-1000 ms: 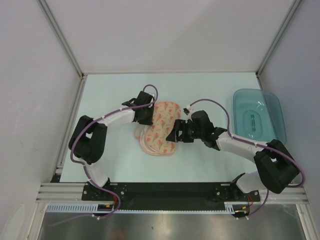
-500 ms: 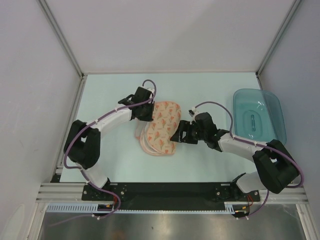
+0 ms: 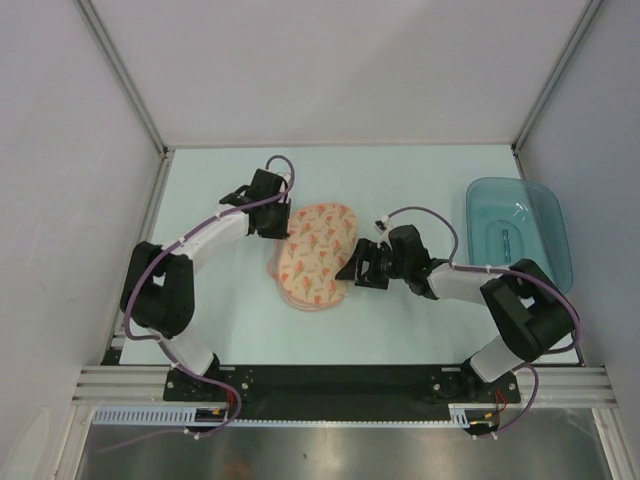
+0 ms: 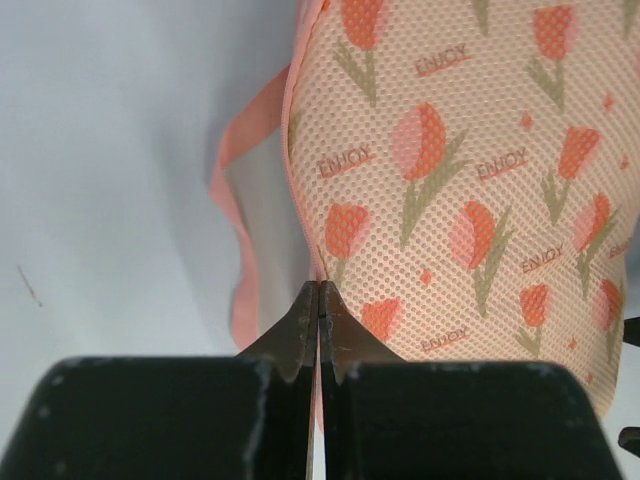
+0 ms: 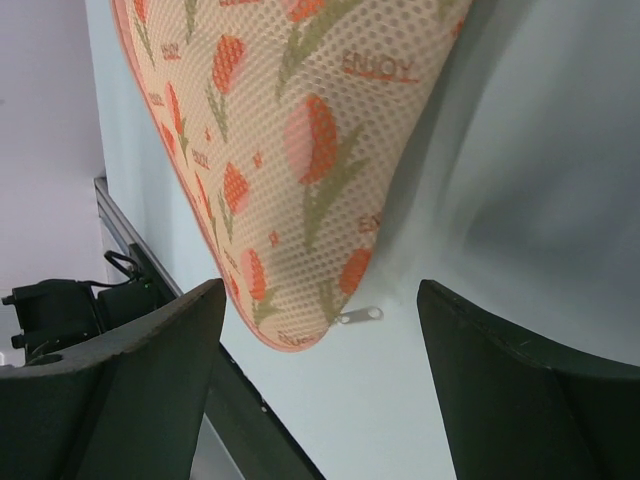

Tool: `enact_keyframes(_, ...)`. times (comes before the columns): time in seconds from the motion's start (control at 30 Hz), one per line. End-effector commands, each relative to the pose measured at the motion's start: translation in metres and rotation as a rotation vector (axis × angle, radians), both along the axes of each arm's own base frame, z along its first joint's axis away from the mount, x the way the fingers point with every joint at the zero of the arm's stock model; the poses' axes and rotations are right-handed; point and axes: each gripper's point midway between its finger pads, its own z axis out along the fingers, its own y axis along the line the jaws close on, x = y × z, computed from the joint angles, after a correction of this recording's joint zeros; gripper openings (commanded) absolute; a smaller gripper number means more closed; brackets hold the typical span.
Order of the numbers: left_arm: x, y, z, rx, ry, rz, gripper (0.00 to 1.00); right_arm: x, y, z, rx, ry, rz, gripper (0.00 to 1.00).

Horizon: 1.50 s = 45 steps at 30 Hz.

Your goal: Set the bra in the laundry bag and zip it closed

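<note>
Peach-pink mesh with orange tulip print: the laundry bag (image 3: 315, 255) lies folded shut at the middle of the bench (image 3: 400, 190), between the two arms in the top view. One lobe points toward upper right and the other toward lower left. Extra pink layers peek out along its lower-left edge.

Left tool (image 3: 284, 226) is at the bag's upper-left rim. In the left wrist view this tool (image 4: 320, 296) has its jaws pressed together, with no gap. The bag (image 4: 460, 180) rim runs straight into the tips, so it looks pinched there. A pink trim strip (image 4: 240, 230) loops out over the bench (image 4: 100, 150) at left of frame.

Right tool (image 3: 350, 267) sits just beside the bag's right edge, low over the bench. In the right wrist view this tool (image 5: 320, 288) is spread wide and holds nothing. The bag (image 5: 290, 130) fills the upper left of that frame. A small metal zip pull (image 5: 360, 316) lies at its rim, between the two fingers and touching neither. Can't tell how far the zip is closed.

Teal tray (image 3: 482, 212) sits at the right edge of the bench, well apart from the bag.
</note>
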Motion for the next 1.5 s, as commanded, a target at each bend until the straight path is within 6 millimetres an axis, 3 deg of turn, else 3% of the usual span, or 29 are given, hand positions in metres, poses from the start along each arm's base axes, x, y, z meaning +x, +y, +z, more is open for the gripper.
enact_keyframes(0.0,0.003,0.014,-0.009,0.03,0.005,-0.005,0.0,0.004,0.01,0.004,0.068,-0.01,0.014,0.83)
enact_keyframes(0.23,0.006,0.018,-0.032,0.066,0.062,-0.005,0.0,0.015,0.024,0.006,0.124,-0.003,0.047,0.83)
enact_keyframes(0.57,0.01,0.036,-0.041,0.136,0.072,0.034,0.0,0.029,0.051,-0.002,0.265,0.043,0.105,0.79)
enact_keyframes(0.87,0.011,0.036,-0.037,0.136,0.064,0.043,0.0,0.037,0.069,-0.001,0.383,0.086,0.115,0.62)
enact_keyframes(0.9,0.011,0.034,-0.034,0.121,0.06,0.038,0.01,0.038,0.07,0.002,0.395,0.077,0.116,0.55)
enact_keyframes(1.0,0.011,0.032,-0.016,0.089,0.014,0.053,0.21,0.038,0.071,0.005,0.419,0.096,0.078,0.49)
enact_keyframes(1.07,0.01,0.03,0.0,0.066,-0.03,0.066,0.42,0.038,0.071,0.005,0.436,0.126,0.05,0.42)
enact_keyframes(1.13,0.003,0.027,0.026,0.056,-0.103,0.066,0.58,0.036,0.073,0.007,0.451,0.151,0.03,0.37)
enact_keyframes(1.17,-0.004,0.026,0.03,0.057,-0.115,0.072,0.61,0.036,0.074,0.011,0.461,0.149,0.018,0.36)
enact_keyframes(1.2,-0.011,0.018,0.051,0.024,-0.167,0.055,0.63,0.034,0.073,0.011,0.466,0.158,0.01,0.34)
enact_keyframes(1.27,-0.028,0.007,0.059,-0.022,-0.178,0.043,0.64,0.035,0.073,0.014,0.476,0.179,-0.029,0.33)
enact_keyframes(1.3,-0.042,-0.004,0.079,-0.065,-0.23,0.011,0.64,0.035,0.073,0.018,0.483,0.179,-0.042,0.33)
enact_keyframes(1.33,-0.05,-0.012,0.086,-0.11,-0.246,0.01,0.64,0.032,0.073,0.017,0.481,0.189,-0.055,0.34)
enact_keyframes(1.37,-0.067,-0.016,0.078,-0.138,-0.234,-0.012,0.64,0.034,0.073,0.018,0.486,0.205,-0.084,0.34)
enact_keyframes(1.43,-0.094,-0.038,0.107,-0.304,-0.311,-0.069,0.6,0.028,0.072,0.018,0.484,0.223,-0.108,0.34)
enact_keyframes(1.47,-0.114,-0.04,0.087,-0.333,-0.278,-0.095,0.58,0.031,0.071,0.018,0.486,0.228,-0.144,0.34)
